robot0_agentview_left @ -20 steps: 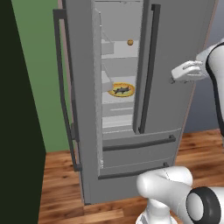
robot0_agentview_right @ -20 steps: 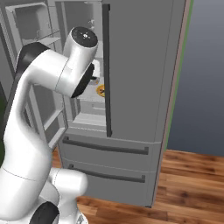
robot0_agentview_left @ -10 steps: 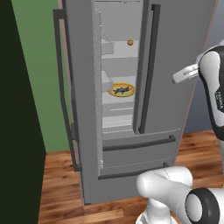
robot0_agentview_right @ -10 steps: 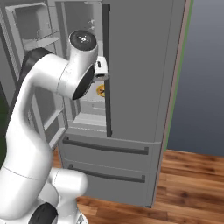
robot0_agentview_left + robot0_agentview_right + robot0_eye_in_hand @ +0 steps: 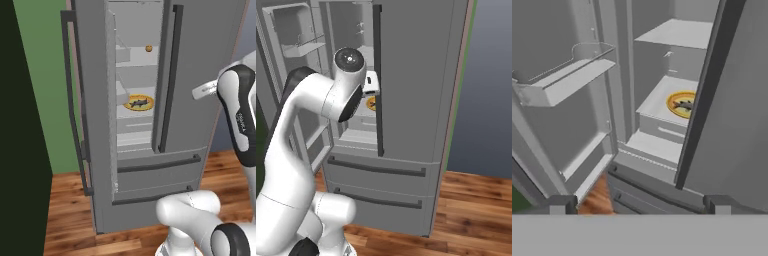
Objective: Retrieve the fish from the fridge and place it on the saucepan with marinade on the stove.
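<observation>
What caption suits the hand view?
Open gripper faces the open fridge, where the fish lies on an orange plate.

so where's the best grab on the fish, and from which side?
Probably mid-body, across its narrow width. The fish lies flat on the round orange-yellow plate on a white fridge shelf, long axis roughly side to side. Come in through the open left door gap, past the closed right door, then down from above; the open pincer is well outside the fridge.
</observation>
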